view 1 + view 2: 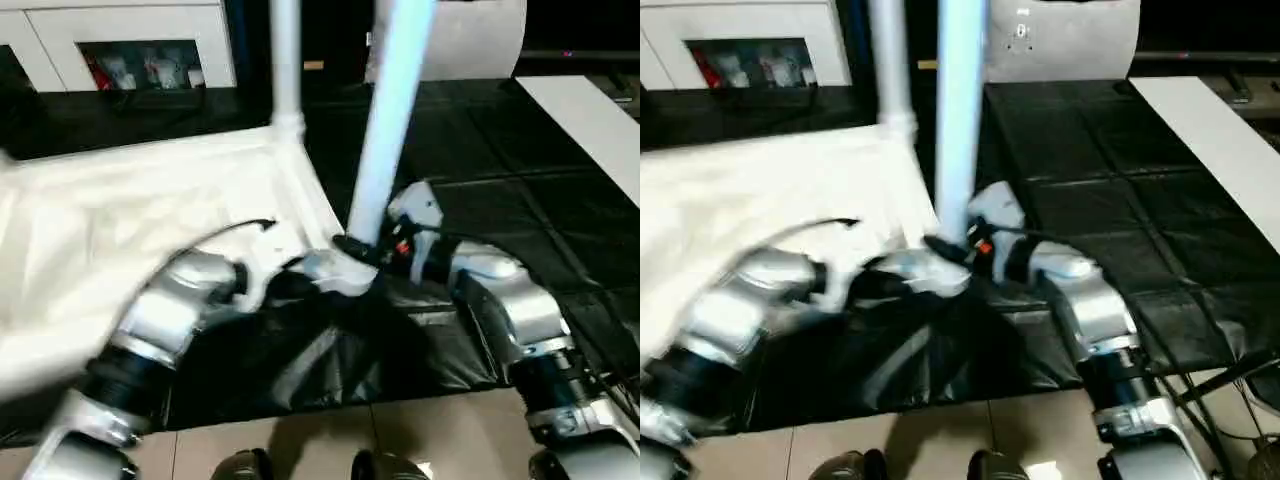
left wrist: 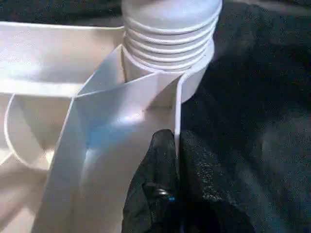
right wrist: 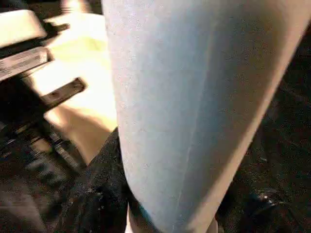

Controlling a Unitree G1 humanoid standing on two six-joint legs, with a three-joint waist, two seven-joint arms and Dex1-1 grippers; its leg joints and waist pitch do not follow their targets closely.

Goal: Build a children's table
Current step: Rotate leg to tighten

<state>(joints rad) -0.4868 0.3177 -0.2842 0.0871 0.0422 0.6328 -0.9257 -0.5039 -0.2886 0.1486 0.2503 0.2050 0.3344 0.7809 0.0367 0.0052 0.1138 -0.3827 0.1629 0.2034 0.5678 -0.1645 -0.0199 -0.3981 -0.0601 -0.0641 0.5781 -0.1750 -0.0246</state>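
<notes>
The tabletop (image 1: pixel 120 220) lies upside down on the black table cover (image 1: pixel 520 170), taking up the span from 9 to 11 o'clock of the head view, ribbed underside up. One leg (image 1: pixel 285 60) already stands upright in the far corner socket at about 12 o'clock. A second leg (image 1: pixel 390 120) stands nearly upright, tilted slightly, at the near corner close to picture centre, its foot at the corner socket (image 2: pixel 170 43). The left wrist view shows ridged threads still exposed above that socket, so the leg appears not fully seated.

Right gripper (image 1: pixel 365 250): clasped about the base of the second leg, jaws roughly half spread around the tube, a black finger (image 3: pixel 97 194) lying against the tube wall.

Left gripper (image 2: pixel 167 194): clenched, fingertips pressed on the upright rim wall of the tabletop just beside the socket, apparently steadying the corner.

Step in hand, by judgement: fitting the second of four legs into its socket. The next move likely calls for turning or pressing the leg down along the socket's axis until the threads disappear, with the tabletop kept braced. A tilted leg risks cross-threading. Two legs would then remain to be fitted.
</notes>
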